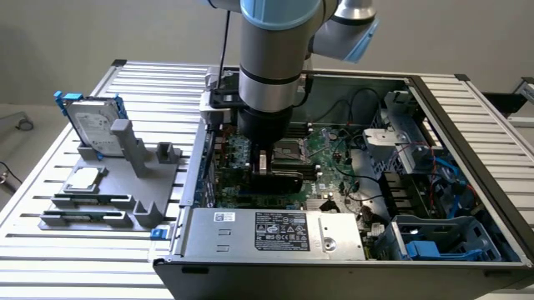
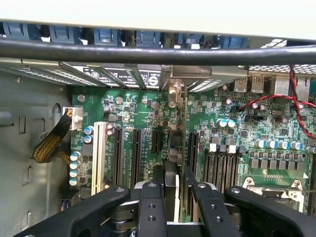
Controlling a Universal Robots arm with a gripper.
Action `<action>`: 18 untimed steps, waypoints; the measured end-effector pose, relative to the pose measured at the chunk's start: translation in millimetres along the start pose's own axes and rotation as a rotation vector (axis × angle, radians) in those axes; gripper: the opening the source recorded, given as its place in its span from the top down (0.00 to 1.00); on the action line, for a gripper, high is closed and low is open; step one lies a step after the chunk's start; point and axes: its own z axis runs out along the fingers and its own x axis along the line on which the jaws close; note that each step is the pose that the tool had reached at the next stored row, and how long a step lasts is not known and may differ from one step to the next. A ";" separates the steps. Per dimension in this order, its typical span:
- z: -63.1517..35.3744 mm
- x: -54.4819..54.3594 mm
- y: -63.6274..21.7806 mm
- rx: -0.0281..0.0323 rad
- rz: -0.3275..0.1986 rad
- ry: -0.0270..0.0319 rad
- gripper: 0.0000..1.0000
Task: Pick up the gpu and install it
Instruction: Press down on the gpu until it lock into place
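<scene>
Gripper clamped on the gpu, the arm reaches down into the open computer case. The card stands on edge over the case's green motherboard, among black expansion slots, its silver bracket toward the case's rear wall. Outside the case, a hard drive and CPU chip rest on a grey fixture.

Arm stood vertical over the scene's middle, wrist pointed straight down, gripper low, fingers clamped on the gpu.
</scene>
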 end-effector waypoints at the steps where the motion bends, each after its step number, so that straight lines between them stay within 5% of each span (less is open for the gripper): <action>1: 0.0 0.0 0.0 0.0000 0.000 0.0000 0.73; 18: -5.6 0.0 0.4 -0.0001 0.000 0.0002 0.73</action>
